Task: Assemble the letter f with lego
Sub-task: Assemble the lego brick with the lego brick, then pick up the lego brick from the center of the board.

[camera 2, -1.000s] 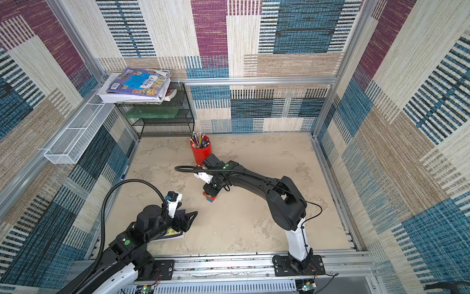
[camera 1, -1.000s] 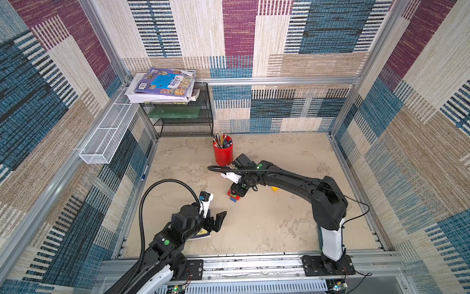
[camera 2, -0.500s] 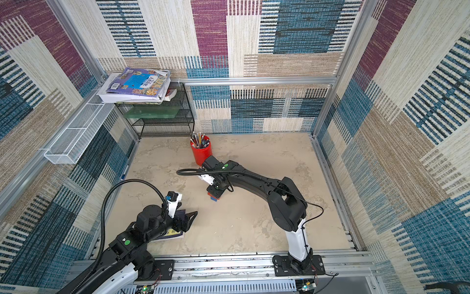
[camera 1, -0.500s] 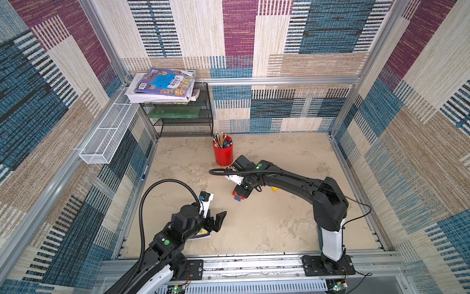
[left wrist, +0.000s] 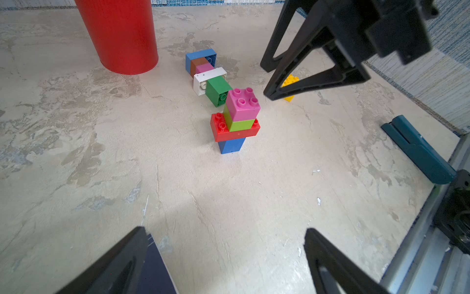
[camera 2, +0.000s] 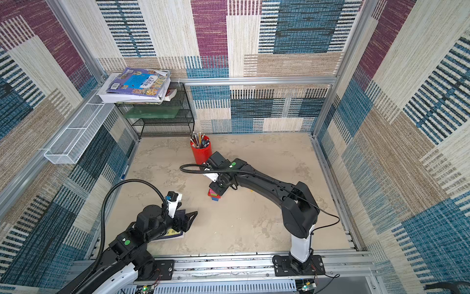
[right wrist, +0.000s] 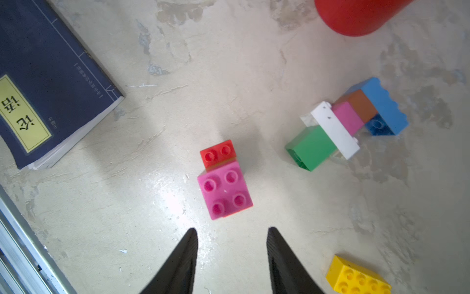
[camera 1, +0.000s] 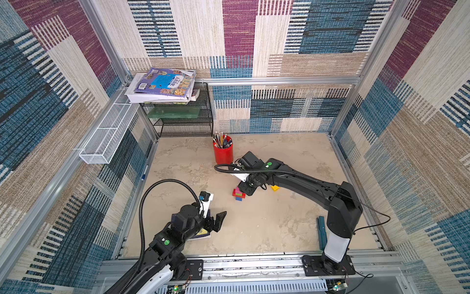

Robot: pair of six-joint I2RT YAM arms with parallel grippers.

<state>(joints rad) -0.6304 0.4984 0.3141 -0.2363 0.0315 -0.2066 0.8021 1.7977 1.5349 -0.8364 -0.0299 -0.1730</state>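
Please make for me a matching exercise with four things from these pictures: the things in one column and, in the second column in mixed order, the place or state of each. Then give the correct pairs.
Things:
1. upright pink brick
2. yellow brick
3. green brick
4. red cup

Places or states:
A. lies alone, joined to nothing
B. topmost, on a lime brick
C. holds pencils
D. lies on its side, joined to a white brick

Pairs: 1-B, 2-A, 3-D, 4-C.

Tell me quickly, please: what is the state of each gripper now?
Left gripper: open, holding nothing.
Right gripper: open, holding nothing; the stack stands free.
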